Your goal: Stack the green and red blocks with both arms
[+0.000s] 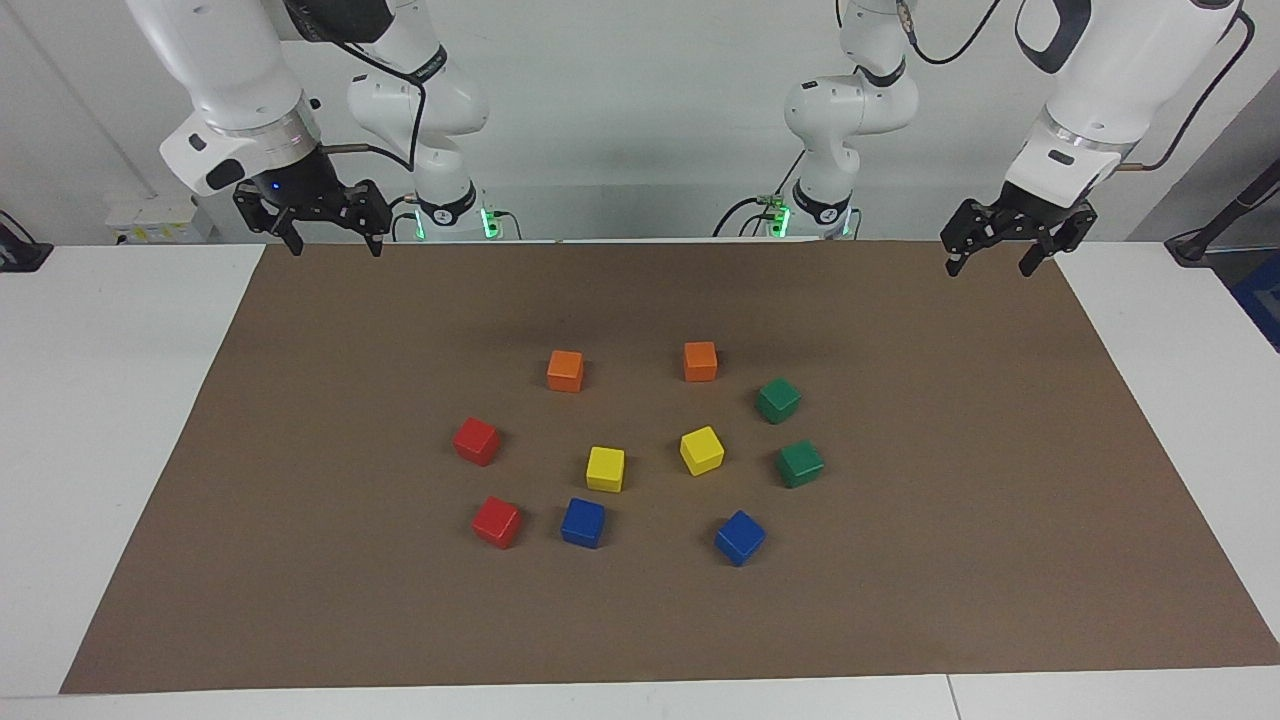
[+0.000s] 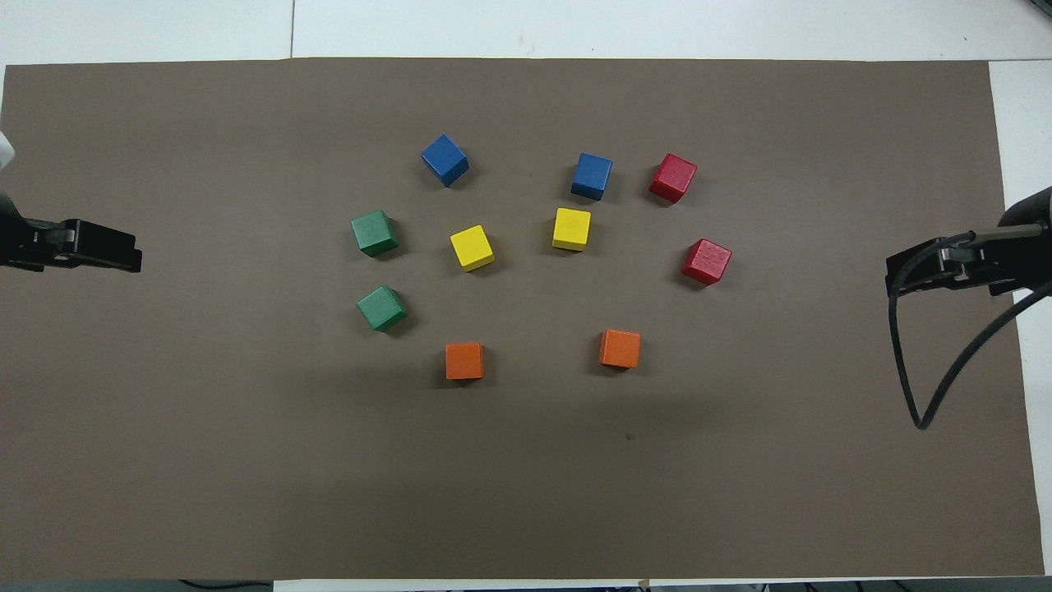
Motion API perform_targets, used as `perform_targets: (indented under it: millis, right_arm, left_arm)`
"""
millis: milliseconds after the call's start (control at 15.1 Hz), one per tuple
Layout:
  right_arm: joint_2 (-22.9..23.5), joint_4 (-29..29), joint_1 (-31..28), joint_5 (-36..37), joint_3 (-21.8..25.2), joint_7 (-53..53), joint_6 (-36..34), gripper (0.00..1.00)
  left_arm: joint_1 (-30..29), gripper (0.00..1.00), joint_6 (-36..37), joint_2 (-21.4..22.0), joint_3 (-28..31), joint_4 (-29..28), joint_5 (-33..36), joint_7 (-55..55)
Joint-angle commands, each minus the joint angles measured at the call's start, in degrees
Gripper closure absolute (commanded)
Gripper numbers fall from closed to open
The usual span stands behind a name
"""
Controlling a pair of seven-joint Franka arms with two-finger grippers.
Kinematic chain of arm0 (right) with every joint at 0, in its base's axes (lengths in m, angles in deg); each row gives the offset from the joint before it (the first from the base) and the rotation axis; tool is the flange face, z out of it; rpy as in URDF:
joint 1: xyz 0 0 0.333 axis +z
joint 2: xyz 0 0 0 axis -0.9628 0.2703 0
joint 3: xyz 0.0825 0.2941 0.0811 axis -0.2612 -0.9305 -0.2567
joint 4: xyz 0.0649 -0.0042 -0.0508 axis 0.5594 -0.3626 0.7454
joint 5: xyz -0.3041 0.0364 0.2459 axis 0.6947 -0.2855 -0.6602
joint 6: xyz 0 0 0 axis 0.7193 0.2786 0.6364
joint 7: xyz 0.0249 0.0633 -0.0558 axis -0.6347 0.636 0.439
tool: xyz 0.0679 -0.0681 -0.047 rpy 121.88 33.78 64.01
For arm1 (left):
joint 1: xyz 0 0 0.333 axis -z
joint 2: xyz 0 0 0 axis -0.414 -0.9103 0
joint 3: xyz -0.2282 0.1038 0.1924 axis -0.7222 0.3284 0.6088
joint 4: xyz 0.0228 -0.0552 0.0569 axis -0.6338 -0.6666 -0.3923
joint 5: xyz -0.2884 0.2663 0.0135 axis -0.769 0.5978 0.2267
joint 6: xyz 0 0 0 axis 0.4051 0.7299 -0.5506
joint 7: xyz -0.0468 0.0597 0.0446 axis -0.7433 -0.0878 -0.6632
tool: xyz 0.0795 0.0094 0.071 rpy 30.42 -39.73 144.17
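Observation:
Two green blocks lie apart on the brown mat toward the left arm's end, one (image 1: 778,400) (image 2: 381,308) nearer to the robots than the other (image 1: 800,463) (image 2: 375,233). Two red blocks lie apart toward the right arm's end, one (image 1: 476,441) (image 2: 706,261) nearer to the robots than the other (image 1: 497,521) (image 2: 673,178). My left gripper (image 1: 990,265) (image 2: 99,251) hangs open and empty over the mat's edge at its own end. My right gripper (image 1: 336,246) (image 2: 925,273) hangs open and empty over the mat's edge at its end. Both are well away from the blocks.
Between the green and red blocks lie two orange cubes (image 1: 565,370) (image 1: 700,361) nearest the robots, two yellow cubes (image 1: 605,468) (image 1: 702,450) in the middle, and two blue cubes (image 1: 583,522) (image 1: 740,537) farthest. The brown mat (image 1: 900,600) covers a white table.

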Motion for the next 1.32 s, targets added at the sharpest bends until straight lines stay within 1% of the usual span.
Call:
perform_targets:
  millis: [0, 132, 264, 396, 463, 595, 661, 727, 859, 925, 1057, 1189, 1256]
  right_arm:
    - [-1.51, -1.53, -0.61, -0.81, -0.21, 0.95, 0.96, 0.00]
    - [-1.51, -1.18, -0.87, -0.81, -0.21, 1.30, 0.87, 0.00]
    - [-2.30, -1.00, -1.05, -1.07, -0.21, 1.30, 0.96, 0.00]
    - [-2.65, -1.78, -0.70, -1.16, -0.21, 0.34, 1.04, 0.00]
    - [-3.09, -2.92, -0.17, -1.16, -0.29, -0.79, 1.91, 0.00]
    - [-4.84, -8.96, 1.31, -1.33, -0.64, -10.59, 8.48, 0.00]
    - [-5.03, -12.13, 3.50, -2.12, -0.64, -17.00, 12.34, 0.00]
    - [-4.68, -14.68, 5.17, -2.56, -0.64, -22.46, 16.21, 0.00]
    - [-2.23, -18.56, 7.29, -2.65, -0.64, -30.83, 23.77, 0.00]
    - [0.31, -18.92, 7.48, -2.65, -0.64, -33.82, 26.42, 0.00]
    - [5.84, -18.93, 8.87, -2.74, -0.64, -38.14, 31.77, 0.00]
    - [9.89, -18.93, 9.41, -2.74, -0.64, -40.61, 36.44, 0.00]
    - [11.48, -18.93, 9.41, -2.65, -0.64, -41.14, 38.03, 0.00]
  left_arm:
    - [-0.71, 0.00, -0.22, -1.52, -0.58, 0.70, 0.82, 0.71]
    - [-0.27, 0.00, -3.00, 0.23, -0.49, -0.43, 0.91, 2.11]
    - [0.25, 0.00, -6.00, -0.46, -0.93, -1.66, 0.39, 6.66]
    - [1.04, 0.00, -8.90, -3.00, -0.93, -1.76, -2.24, 11.33]
    - [3.40, 0.00, -9.96, -4.84, -0.85, -1.67, -2.25, 12.66]
    - [7.71, 0.00, -13.81, -10.11, -0.76, -2.45, -1.12, 18.44]
    - [9.38, 0.00, -17.40, -11.79, -0.76, -4.11, -0.24, 20.91]
    - [10.79, 0.00, -22.14, -12.59, -0.76, -7.09, -0.06, 23.45]
    - [13.78, 0.00, -30.14, -13.99, -0.67, -12.98, 0.12, 28.12]
    - [14.14, 0.00, -31.83, -14.43, -0.67, -14.83, 0.12, 29.70]
    - [15.29, 0.00, -32.72, -14.53, -0.76, -16.69, 0.12, 36.10]
    - [16.69, 0.00, -34.13, -14.62, -0.76, -17.57, 0.12, 37.80]
    - [16.96, 0.00, -34.31, -14.53, -0.76, -18.97, 0.12, 37.81]
